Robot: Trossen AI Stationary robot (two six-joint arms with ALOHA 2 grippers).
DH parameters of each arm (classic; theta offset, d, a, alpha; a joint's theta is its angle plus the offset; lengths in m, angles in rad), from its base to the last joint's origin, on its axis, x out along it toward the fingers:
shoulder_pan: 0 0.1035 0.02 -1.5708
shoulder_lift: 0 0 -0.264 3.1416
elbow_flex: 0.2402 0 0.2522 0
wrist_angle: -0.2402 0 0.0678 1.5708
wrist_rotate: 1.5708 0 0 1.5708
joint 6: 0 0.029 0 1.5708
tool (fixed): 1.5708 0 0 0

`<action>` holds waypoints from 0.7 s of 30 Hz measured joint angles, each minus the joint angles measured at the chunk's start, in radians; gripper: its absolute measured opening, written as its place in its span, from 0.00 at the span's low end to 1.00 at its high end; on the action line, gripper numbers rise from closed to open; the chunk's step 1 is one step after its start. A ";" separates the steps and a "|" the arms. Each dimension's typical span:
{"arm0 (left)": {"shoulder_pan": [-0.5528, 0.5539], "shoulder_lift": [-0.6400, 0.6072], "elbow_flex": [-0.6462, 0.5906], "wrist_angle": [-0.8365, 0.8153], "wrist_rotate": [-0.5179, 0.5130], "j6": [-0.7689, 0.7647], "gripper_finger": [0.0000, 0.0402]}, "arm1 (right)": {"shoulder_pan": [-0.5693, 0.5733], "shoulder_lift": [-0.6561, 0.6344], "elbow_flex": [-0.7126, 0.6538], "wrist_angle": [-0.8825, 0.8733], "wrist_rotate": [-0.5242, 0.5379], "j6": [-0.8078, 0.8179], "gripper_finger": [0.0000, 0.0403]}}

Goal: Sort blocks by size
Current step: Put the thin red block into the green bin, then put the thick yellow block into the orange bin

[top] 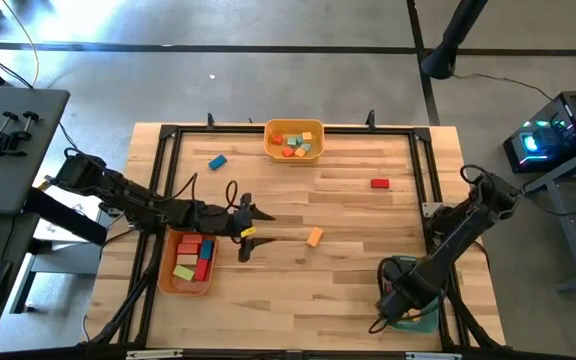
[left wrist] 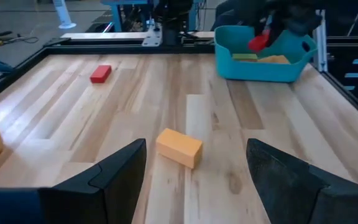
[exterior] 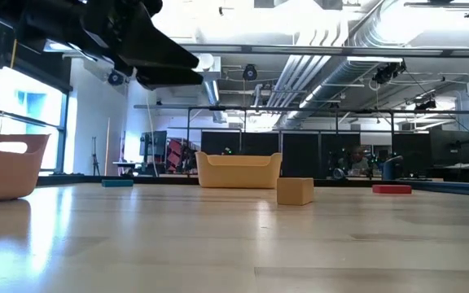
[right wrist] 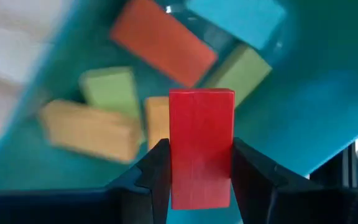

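Right wrist view: right hand (right wrist: 199, 163) clamped on a red block (right wrist: 201, 146), directly over the teal bin (right wrist: 303, 106) holding orange, green, yellow and teal blocks; high view hides this grip under the arm.
Left wrist view: left hand (left wrist: 194, 171) spread apart, empty, an orange block (left wrist: 179, 147) on the table (left wrist: 266, 130) just beyond the fingers.
High view: teal bin at 5 o'clock, orange bin (top: 186, 262) at 8, yellow bin (top: 295, 141) at 12.
Loose blocks: blue block (top: 217, 161) at 10 o'clock, flat red block (top: 379, 183) at 2.
Open room: bare boards between the orange block and the 6 o'clock edge.
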 joint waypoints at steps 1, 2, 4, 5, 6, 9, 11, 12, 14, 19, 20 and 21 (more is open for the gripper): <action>-0.004 0.000 0.000 0.001 -0.001 0.000 0.66 | 0.005 0.000 -0.022 0.019 -0.002 0.023 0.31; -0.006 0.000 0.000 0.000 -0.003 0.000 0.66 | 0.006 0.000 -0.042 0.037 -0.002 0.039 0.31; -0.011 0.000 0.000 -0.007 -0.005 -0.011 0.66 | 0.002 0.000 -0.066 0.087 0.000 0.044 0.32; -0.012 0.000 0.000 -0.014 -0.005 -0.022 0.66 | 0.000 0.000 -0.073 0.099 0.000 0.042 0.35; -0.010 0.000 0.000 -0.028 -0.007 -0.037 0.66 | -0.005 0.000 -0.076 0.102 -0.002 0.036 0.39; 0.001 0.000 0.000 -0.082 -0.038 -0.071 0.66 | -0.017 0.000 -0.063 0.036 -0.025 0.008 0.56; 0.013 0.000 0.000 -0.117 -0.054 -0.097 0.66 | -0.024 0.000 -0.030 -0.021 -0.034 -0.012 0.65; 0.019 0.000 0.000 -0.130 -0.055 -0.111 0.66 | -0.026 0.000 -0.008 -0.058 -0.034 -0.018 0.68; 0.032 0.000 0.000 -0.146 -0.055 -0.137 0.66 | -0.026 -0.001 0.044 -0.153 -0.022 -0.026 0.73; 0.054 0.000 0.000 -0.146 -0.051 -0.162 0.66 | -0.025 -0.001 0.196 -0.268 0.204 -0.060 0.74; 0.054 0.000 0.000 -0.138 -0.051 -0.146 0.66 | -0.025 -0.002 0.218 -0.267 0.305 -0.072 0.75; 0.052 0.000 0.000 -0.127 -0.050 -0.127 0.66 | -0.025 -0.002 0.236 -0.257 0.422 -0.089 0.75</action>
